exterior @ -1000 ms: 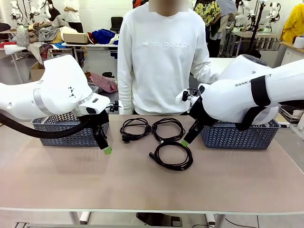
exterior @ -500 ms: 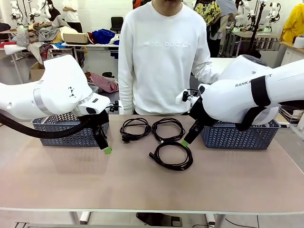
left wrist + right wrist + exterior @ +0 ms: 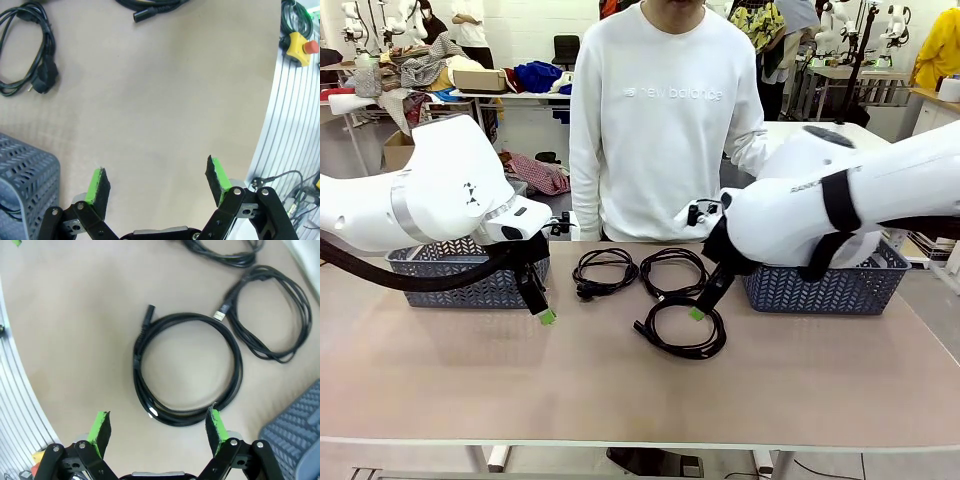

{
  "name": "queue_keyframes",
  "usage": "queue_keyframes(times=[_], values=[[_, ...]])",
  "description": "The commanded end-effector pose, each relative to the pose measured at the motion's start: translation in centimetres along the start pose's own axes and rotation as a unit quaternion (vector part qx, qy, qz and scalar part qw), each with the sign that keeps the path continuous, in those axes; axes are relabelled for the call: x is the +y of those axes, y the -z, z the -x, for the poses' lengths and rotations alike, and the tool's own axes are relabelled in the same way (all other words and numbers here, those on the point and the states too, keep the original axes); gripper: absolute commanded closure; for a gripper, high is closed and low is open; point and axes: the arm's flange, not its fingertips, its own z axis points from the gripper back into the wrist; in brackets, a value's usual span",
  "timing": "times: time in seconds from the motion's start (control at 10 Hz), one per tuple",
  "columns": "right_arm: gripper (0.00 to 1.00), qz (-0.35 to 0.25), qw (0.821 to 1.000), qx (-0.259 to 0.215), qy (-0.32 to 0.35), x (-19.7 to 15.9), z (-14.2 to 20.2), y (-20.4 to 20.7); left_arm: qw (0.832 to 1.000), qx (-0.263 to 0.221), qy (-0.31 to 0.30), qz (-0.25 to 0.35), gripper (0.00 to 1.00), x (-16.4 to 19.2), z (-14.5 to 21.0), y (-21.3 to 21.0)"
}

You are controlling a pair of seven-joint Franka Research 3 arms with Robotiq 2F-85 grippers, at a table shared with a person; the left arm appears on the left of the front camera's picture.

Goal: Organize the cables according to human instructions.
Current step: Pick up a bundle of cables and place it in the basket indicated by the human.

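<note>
While my right pincer (image 3: 157, 422) hovers spread over the nearest cable coil (image 3: 187, 369), lying at twelve o'clock on the tabletop (image 3: 75, 315), closing on one strand could drag the loops apart; my left pincer (image 3: 157, 177) hangs spread, empty.

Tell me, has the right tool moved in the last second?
Yes. The right tool has shifted left and lower, away from the right basket, over the near cable.

Left basket (image 3: 480, 291), right basket (image 3: 820, 288) on table (image 3: 620, 400), well apart.
</note>
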Motion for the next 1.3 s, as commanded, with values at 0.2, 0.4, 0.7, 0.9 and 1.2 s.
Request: queue_keyframes(times=[0.2,0.4,0.7,0.9,1.2], values=[[0.00,-0.022,0.997,0.068,-0.006,0.4,-4.2,3.1,1.000,-0.001,-0.004,0.000,0.00,0.0,0.1,-0.1],[0.00,-0.024,0.995,0.093,-0.019,0.9,-5.2,4.6,1.000,-0.001,-0.004,0.000,0.00,0.0,0.1,-0.1],[0.00,-0.023,0.992,0.117,-0.031,1.9,-5.6,6.5,1.000,-0.001,-0.004,0.000,0.00,0.0,0.1,-0.1],[0.00,-0.020,0.992,0.123,-0.037,2.4,-5.2,7.5,1.000,-0.001,-0.004,0.000,0.00,0.0,0.1,-0.1],[0.00,-0.012,0.990,0.133,-0.054,2.8,-4.7,8.7,1.000,-0.001,-0.004,0.000,0.00,0.0,0.1,-0.1]])
